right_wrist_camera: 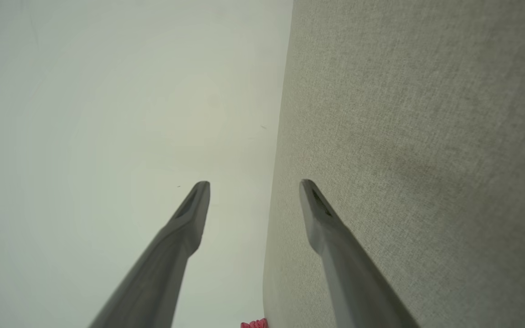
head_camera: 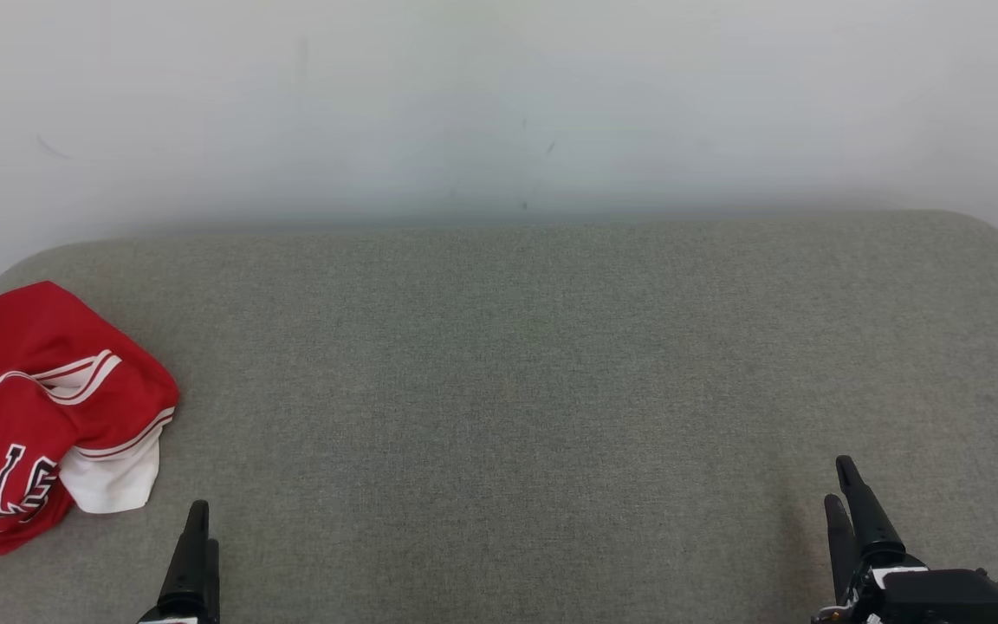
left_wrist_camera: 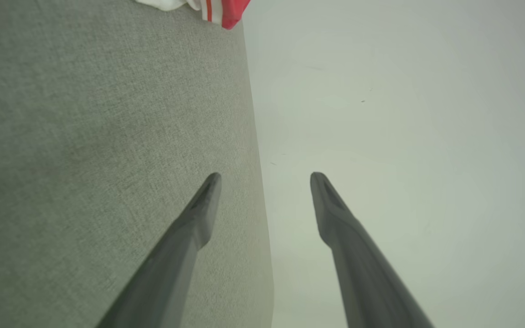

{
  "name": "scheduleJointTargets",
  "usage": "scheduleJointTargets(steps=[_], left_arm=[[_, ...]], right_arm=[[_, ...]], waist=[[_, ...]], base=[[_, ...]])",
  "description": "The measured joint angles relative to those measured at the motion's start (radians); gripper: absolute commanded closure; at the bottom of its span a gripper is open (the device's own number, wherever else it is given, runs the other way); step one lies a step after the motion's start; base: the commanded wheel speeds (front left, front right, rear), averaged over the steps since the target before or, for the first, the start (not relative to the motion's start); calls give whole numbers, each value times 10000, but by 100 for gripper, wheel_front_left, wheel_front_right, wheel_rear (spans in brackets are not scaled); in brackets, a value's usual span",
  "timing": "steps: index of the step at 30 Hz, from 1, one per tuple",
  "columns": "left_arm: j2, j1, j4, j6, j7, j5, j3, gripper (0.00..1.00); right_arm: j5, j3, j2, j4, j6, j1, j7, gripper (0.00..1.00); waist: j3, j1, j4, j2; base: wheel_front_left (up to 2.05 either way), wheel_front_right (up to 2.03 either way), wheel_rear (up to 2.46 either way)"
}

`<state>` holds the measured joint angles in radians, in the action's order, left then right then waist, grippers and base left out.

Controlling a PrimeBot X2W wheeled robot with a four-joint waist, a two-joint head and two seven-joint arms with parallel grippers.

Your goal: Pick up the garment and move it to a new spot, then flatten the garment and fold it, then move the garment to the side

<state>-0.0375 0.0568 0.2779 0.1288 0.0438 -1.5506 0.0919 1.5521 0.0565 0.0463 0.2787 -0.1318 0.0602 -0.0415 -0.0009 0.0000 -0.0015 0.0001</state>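
Red and white, the crumpled jersey (head_camera: 40,407) lies bunched at the left edge of the grey cushion (head_camera: 516,390), while the left fingers (head_camera: 194,555) and the right fingers (head_camera: 867,511) hover spread and empty near its front edge, so picking up, flattening, folding and setting aside all seem left to do.

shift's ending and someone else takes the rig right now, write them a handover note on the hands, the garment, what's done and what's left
Left hand: open, empty, low at the near edge.
Right hand: open, empty, low at the near right.
Red jersey: crumpled at the left end of the grey fabric surface, partly past the head view's left edge, nearer the left hand, touched by neither.
Done: nothing apparent; the jersey is neither flat nor folded.
Left: pick it up, move it to a new spot, flatten, fold, move aside.
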Motion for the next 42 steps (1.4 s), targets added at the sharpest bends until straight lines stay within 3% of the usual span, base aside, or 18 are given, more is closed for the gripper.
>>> scheduleJointTargets(steps=[13, 27, 42], left_arm=[[-10, -138, -75, -148, -537, 2100, 65, 0], [-23, -153, -539, -539, -1053, 4755, -311, 0], [-33, -177, -725, -848, -1519, 8115, -865, 0]], right_arm=[[-2000, -267, 2, -27, 0, 10, 529, 0], [-5198, -738, 6, 35, 0, 91, 1045, 0], [-7469, -892, 8, 366, 0, 198, 1498, 0]], waist=[[-21, 0, 9, 0], [6, 0, 21, 0], [-27, 0, 39, 0]], base=[[0, 0, 0], [0, 0, 0], [0, 0, 0]])
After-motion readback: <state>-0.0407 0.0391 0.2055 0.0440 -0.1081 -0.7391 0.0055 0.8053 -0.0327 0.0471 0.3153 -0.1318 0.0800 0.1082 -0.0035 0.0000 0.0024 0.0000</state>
